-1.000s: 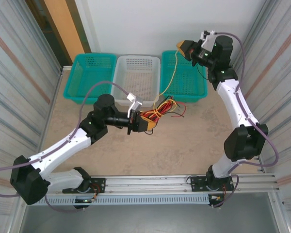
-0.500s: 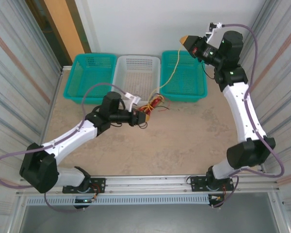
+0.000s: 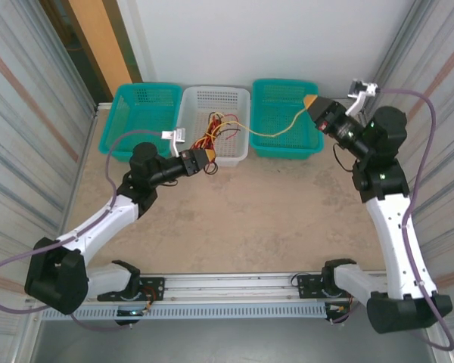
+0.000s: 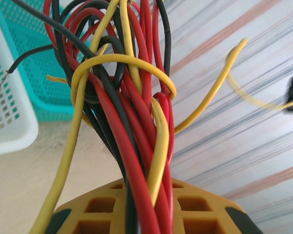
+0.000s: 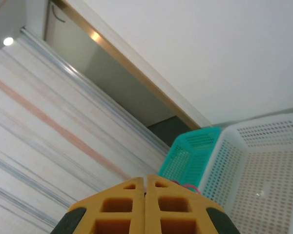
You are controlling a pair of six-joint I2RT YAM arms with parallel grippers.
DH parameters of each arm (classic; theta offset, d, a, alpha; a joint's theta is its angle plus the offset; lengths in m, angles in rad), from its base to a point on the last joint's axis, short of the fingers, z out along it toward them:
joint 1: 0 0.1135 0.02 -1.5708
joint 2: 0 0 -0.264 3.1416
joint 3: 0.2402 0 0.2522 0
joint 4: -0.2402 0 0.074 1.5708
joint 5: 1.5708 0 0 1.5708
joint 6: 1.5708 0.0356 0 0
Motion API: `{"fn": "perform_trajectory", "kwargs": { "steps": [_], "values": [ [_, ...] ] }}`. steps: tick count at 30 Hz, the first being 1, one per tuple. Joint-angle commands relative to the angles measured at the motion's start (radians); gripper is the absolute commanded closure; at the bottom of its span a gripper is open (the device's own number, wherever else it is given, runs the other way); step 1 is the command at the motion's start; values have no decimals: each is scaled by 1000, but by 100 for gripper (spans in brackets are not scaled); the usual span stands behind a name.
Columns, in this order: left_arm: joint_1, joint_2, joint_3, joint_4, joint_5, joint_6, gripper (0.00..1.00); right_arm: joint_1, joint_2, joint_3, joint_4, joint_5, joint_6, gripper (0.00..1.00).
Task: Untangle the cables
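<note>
Where the cables [image 3: 214,128] are: a knot of red, black and yellow wires at 11 o'clock on the table [image 3: 265,215], over the near part of the white basket [image 3: 197,113].
left gripper [image 3: 203,158]: closed on the cables, just at 7 o'clock of the knot. In the left wrist view the wires rise in a bunch from between its yellow fingers [image 4: 198,209].
yellow cable [image 3: 272,134]: one strand leaves the knot toward 3 o'clock, crosses the right teal basket [image 3: 284,102] and ends at the tip of the right gripper.
right gripper [image 3: 312,102]: closed, with the end of the yellow cable pinched at its tip, above the 3 o'clock side of the right teal basket. In the right wrist view its two fingers [image 5: 124,204] press flat together.
left teal basket [image 3: 140,113]: just beside the white basket, at its 9 o'clock.
</note>
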Motion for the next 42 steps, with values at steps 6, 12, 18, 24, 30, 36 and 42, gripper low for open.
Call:
{"fn": "perform_trajectory", "kwargs": {
  "steps": [6, 12, 18, 24, 30, 36, 42],
  "values": [
    [41, -78, -24, 394, -20, -184, 100, -126, -132, -259, 13, 25, 99, 100],
    [47, -116, -34, 470, -13, -194, 100, -240, -135, -349, -20, -2, 138, 100],
    [62, -95, -80, 767, -16, -306, 100, -290, -99, -411, -58, 4, 103, 100],
    [54, -58, -60, 916, 32, -358, 100, -342, -21, -467, -57, 12, 63, 100],
    [55, -86, -63, 916, 63, -345, 100, -423, 114, -474, -52, 26, 8, 100],
    [98, -119, -119, 917, 53, -353, 100, -561, 131, -481, -24, -34, 15, 100],
    [130, -114, -144, 917, 74, -364, 100, -665, 93, -421, -55, -118, 7, 100]
  ]
}}
